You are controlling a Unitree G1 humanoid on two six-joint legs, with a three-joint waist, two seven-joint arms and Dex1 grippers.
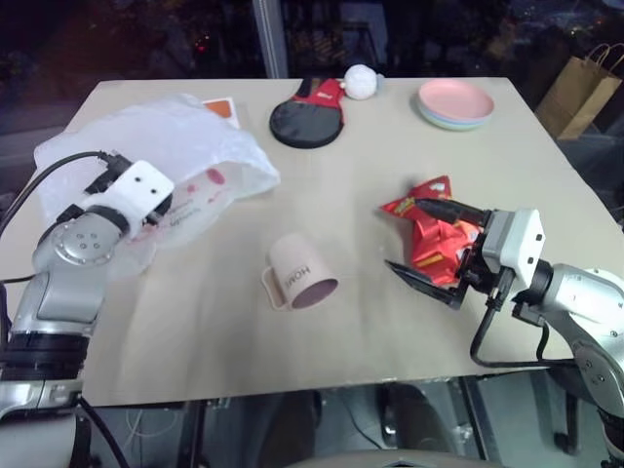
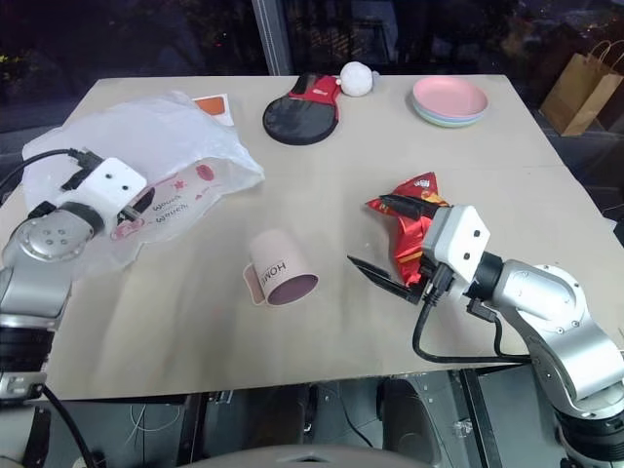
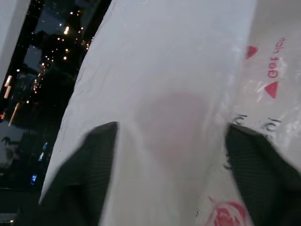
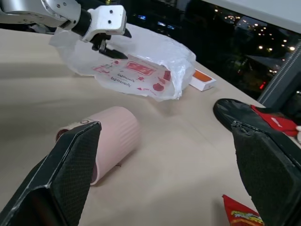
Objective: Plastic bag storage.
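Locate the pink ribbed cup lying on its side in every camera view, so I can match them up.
Left eye view: pink ribbed cup, centre of the table, mouth towards the camera.
Right eye view: cup, left of centre.
Left wrist view: not in it.
Right wrist view: cup, beside a finger.
Shared landmark: translucent white plastic bag with red print.

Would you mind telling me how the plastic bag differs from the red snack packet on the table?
The plastic bag is translucent white with red print; the red snack packet is glossy and opaque. The bag is far bigger and sprawls billowed; the packet sits crumpled and compact. The bag lies at the left gripper, the packet by the right gripper. Both rest on the table.
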